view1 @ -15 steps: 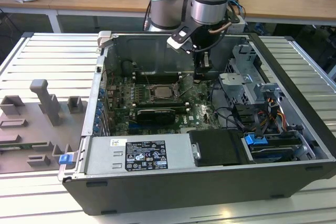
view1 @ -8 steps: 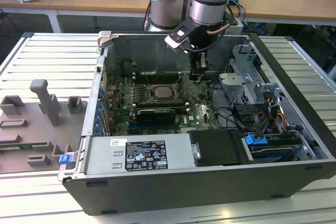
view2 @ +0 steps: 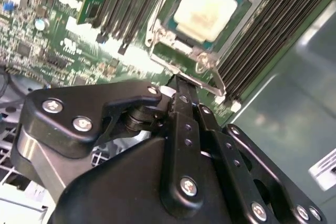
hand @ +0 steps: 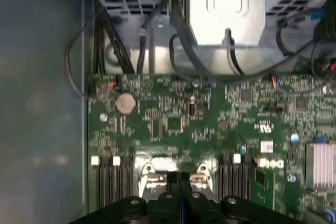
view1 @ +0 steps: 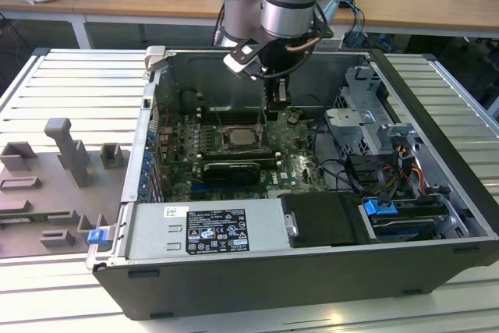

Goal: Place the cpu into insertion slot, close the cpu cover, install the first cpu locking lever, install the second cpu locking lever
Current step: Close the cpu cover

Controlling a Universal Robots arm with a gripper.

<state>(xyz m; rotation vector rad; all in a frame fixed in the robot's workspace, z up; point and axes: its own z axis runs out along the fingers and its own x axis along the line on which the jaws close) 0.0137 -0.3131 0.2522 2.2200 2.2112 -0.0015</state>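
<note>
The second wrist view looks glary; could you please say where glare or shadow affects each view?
Second wrist view: glare washes out the small square pale silver-tan cpu; first wrist view: the silver sheet-metal bracket is blown white; exterior view: even light, the black computer case shading its green circuit board.

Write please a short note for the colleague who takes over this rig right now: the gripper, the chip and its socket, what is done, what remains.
Gripper: shut, with nothing visible between its fingers. Its tips are just beside the socket, close to a wire lever; I cannot tell if they touch it.
Chip: lies flat in the socket.
Cover: appears to be down, framing the chip.
Done: chip placed, cover apparently closed.
Left: both levers. Neither looks latched, though this is hard to judge.
</note>
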